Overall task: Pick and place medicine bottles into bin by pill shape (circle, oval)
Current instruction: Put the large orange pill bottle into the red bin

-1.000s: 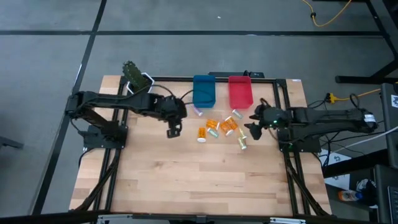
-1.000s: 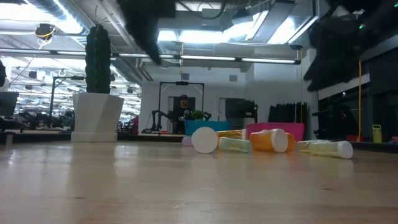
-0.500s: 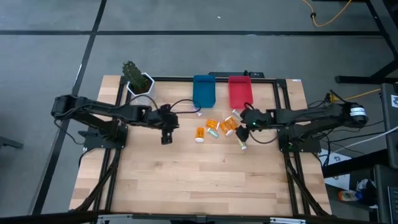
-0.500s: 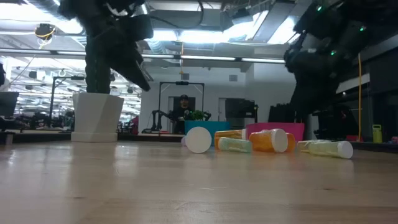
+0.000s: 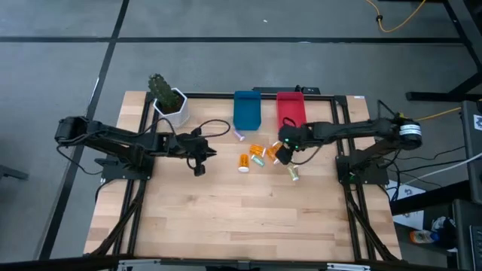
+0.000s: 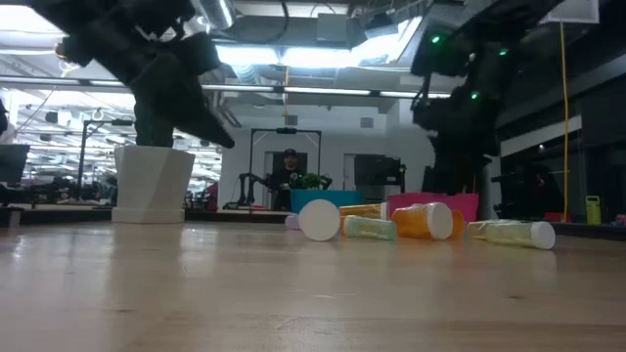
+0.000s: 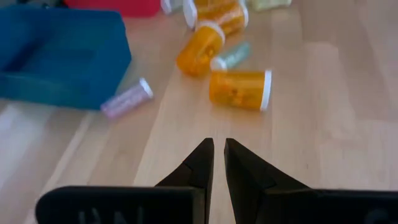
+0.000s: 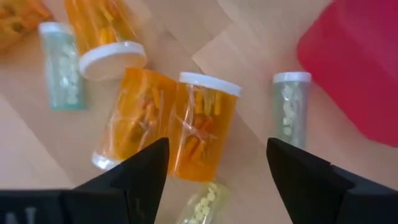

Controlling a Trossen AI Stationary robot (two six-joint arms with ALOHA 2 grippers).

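**Right hand spread above the orange bottles**

Fingers of the right hand [image 8: 217, 171] stand wide apart and hold nothing. Between them, just below, lies the right one of two orange bottles [image 8: 202, 124] side by side and touching, its white cap pointing away from the wrist, the other's toward it. Their long axes run roughly in line with the hand, so the fingers straddle the right one across the width. In the high view this hand [image 5: 280, 150] is over the right part of the bottle cluster [image 5: 260, 154], just near of the red bin [image 5: 291, 111]; the blue bin [image 5: 246, 110] is to its left. The left hand [image 7: 218, 163] is closed and empty, and it hangs over bare worktop [image 5: 226, 211] left of the cluster. I judge the right arm nearer for the next grasp.
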